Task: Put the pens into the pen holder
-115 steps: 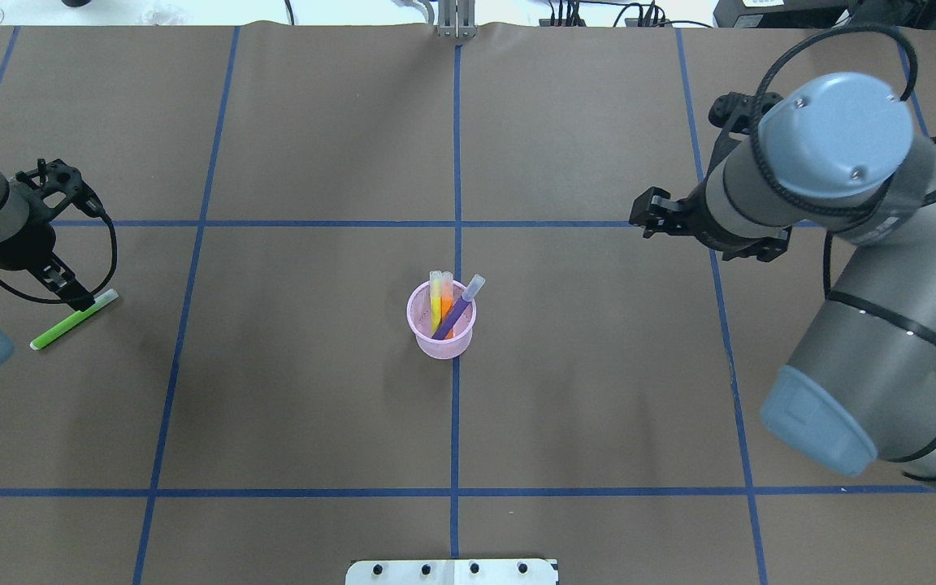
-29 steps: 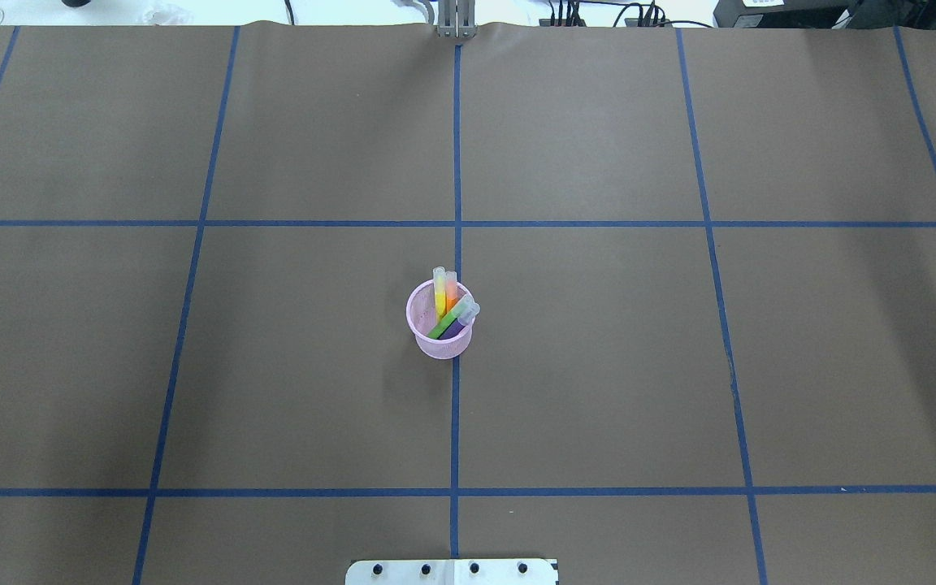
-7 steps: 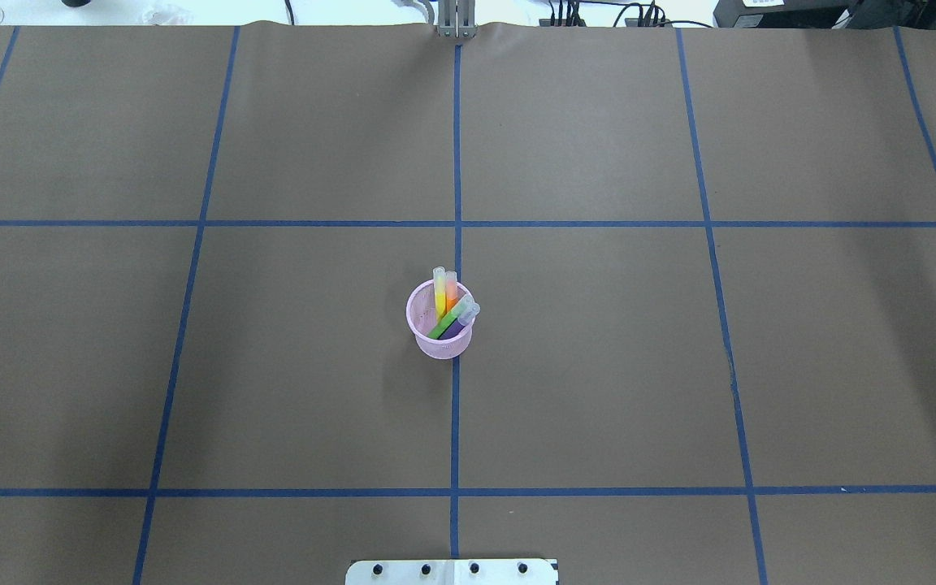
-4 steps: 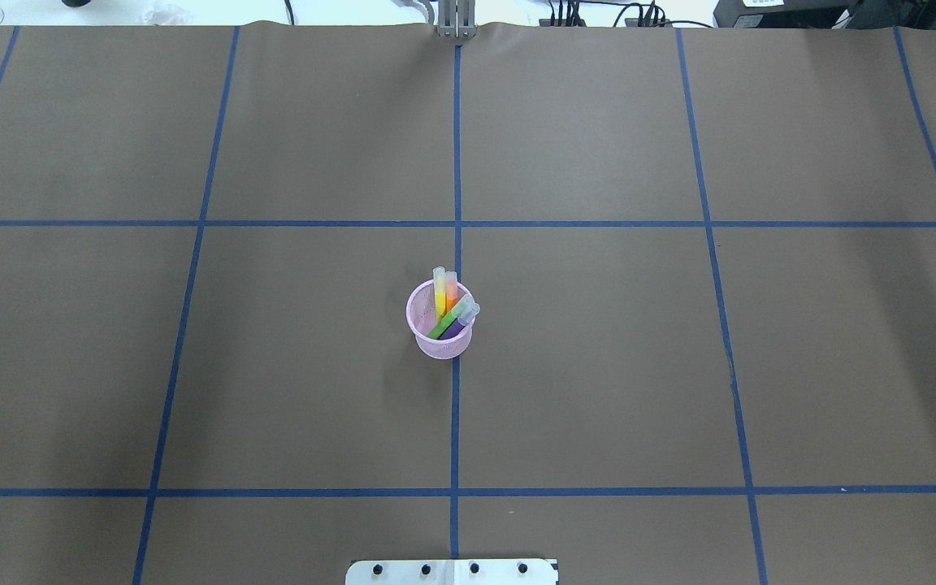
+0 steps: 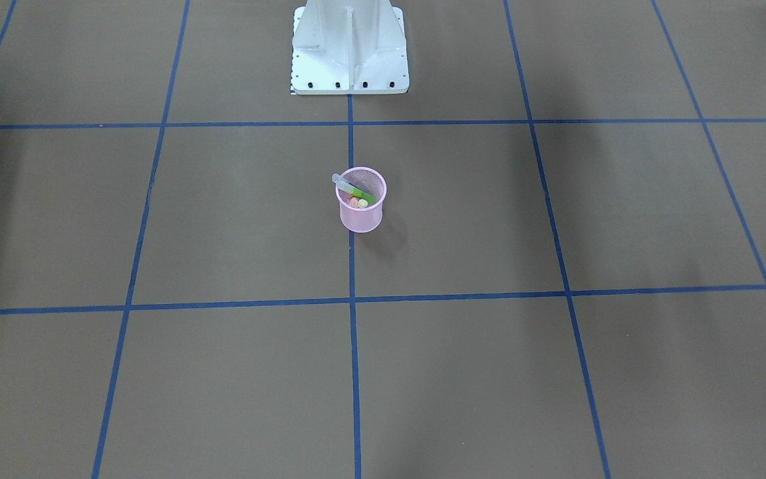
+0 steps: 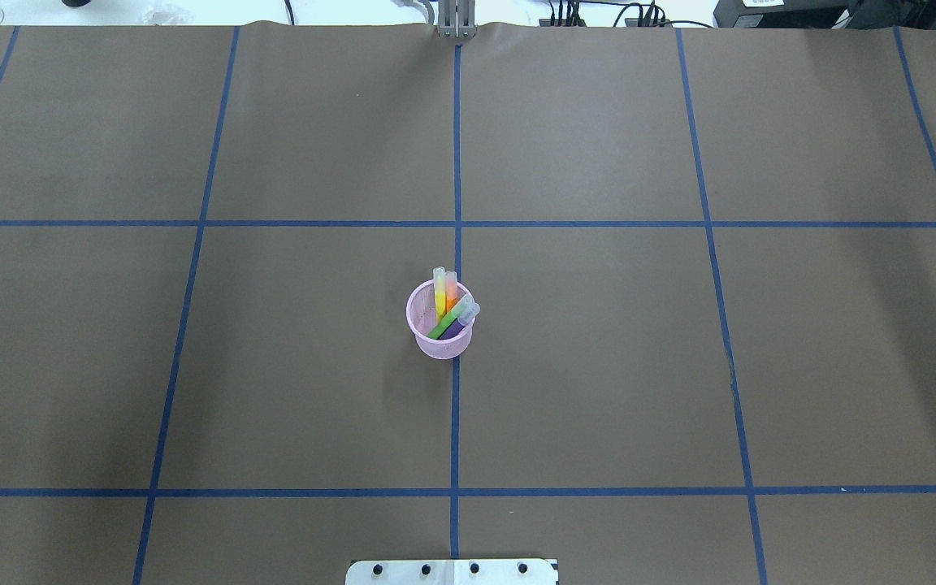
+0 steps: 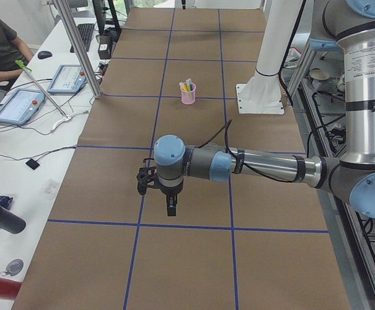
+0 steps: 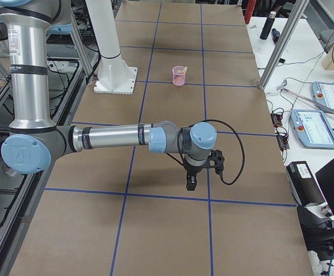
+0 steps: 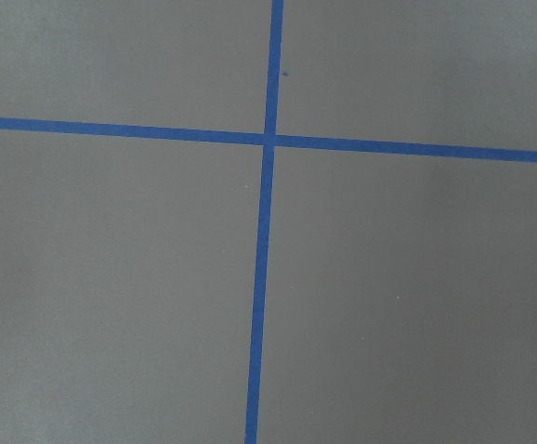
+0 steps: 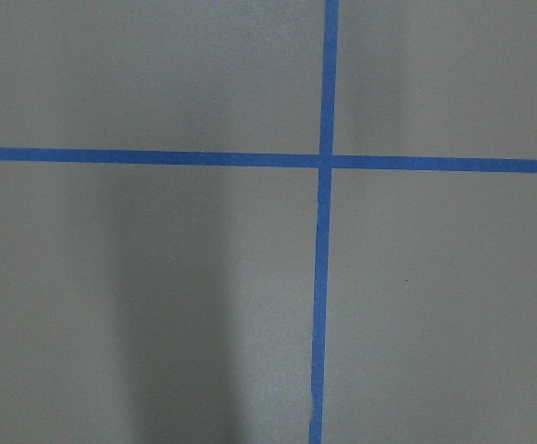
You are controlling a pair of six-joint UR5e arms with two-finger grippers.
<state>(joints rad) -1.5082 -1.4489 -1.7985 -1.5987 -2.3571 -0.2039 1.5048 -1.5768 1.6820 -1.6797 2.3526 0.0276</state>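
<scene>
The brown table (image 6: 192,366) is wide and crossed by blue tape lines (image 6: 457,162); the left gripper (image 7: 169,210) and the right gripper (image 8: 191,183) hang over its two ends, and I cannot tell how their jaws stand; the pen holder (image 6: 441,343) is mid-table, well apart, with all four pens (image 6: 445,323) inside; the task seems done, so keep both arms away; there is much room around it.
</scene>
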